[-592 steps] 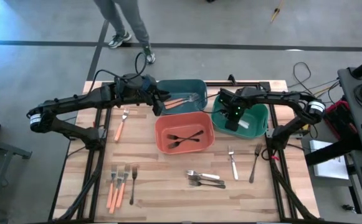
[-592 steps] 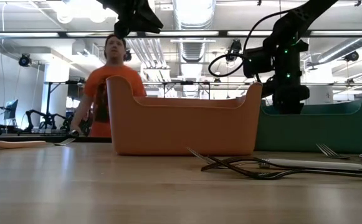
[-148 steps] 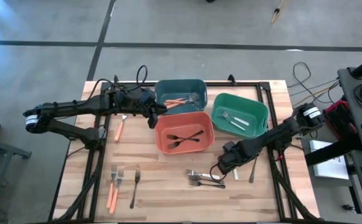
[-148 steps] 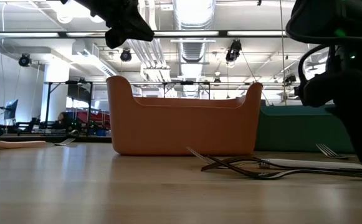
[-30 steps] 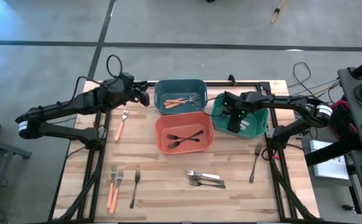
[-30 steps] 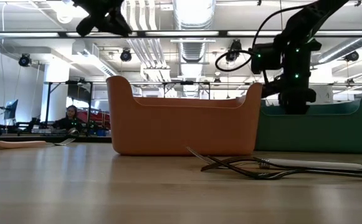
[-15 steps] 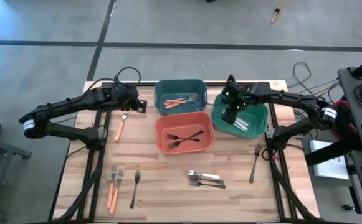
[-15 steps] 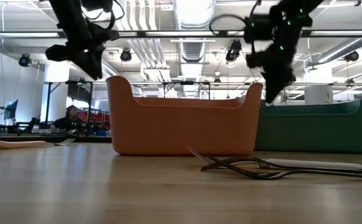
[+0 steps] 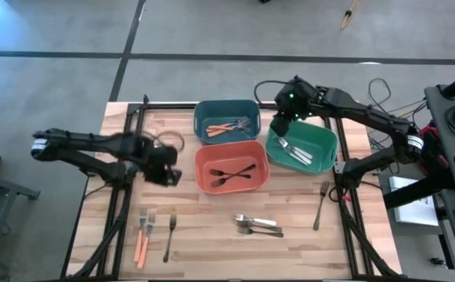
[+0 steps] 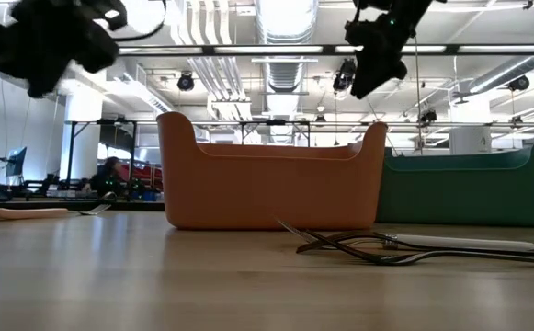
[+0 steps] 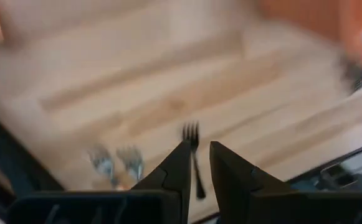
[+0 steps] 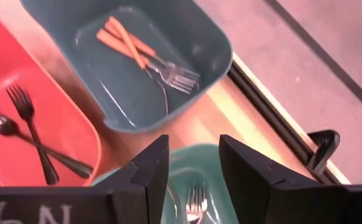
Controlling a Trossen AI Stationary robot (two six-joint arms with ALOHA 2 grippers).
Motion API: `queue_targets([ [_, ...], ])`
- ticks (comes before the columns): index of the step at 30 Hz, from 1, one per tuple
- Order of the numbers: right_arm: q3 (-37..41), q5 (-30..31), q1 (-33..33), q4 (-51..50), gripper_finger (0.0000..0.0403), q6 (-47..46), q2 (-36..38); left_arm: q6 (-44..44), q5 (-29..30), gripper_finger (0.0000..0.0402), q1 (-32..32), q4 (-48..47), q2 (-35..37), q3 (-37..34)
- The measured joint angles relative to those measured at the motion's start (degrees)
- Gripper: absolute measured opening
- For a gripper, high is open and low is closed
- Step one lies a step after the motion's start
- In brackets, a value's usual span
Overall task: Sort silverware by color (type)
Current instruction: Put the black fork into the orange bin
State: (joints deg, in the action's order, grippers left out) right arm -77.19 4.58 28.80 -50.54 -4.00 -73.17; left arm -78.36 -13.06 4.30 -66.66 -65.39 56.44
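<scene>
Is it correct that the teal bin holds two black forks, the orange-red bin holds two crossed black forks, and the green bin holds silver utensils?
Not quite. The forks in the teal bin are orange-handled forks with metal heads, not black; the right wrist view and the high view both show this. The rest holds: the orange-red bin holds two crossed black forks, and the green bin holds silver utensils.

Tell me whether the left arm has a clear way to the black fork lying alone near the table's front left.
Probably yes. The left gripper hangs above bare wood, empty, its fingers a little apart. The black fork lies flat nearer the table's front, with only the orange-handled forks beside it and nothing on top of it.
</scene>
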Motion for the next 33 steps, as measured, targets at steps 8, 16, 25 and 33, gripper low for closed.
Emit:
queue_targets([
  [8,-0.4,0.0,0.0,3.3,0.0130,-0.5,-0.1,-17.4,-0.8,0.0042,18.1,2.1,-5.0,-0.4],
  [16,-0.4,0.0,0.0,3.5,0.0125,-0.3,-0.2,-23.7,1.8,0.0042,29.2,12.6,-14.0,-0.4],
  [25,-0.4,0.0,0.0,3.1,0.0129,-0.1,-0.2,-27.3,3.7,0.0045,33.1,20.6,-24.0,-0.3],
  [33,-0.4,-0.2,0.0,2.9,0.0123,-0.5,-0.2,-27.2,7.4,0.0101,33.4,23.9,-29.3,-0.3],
])
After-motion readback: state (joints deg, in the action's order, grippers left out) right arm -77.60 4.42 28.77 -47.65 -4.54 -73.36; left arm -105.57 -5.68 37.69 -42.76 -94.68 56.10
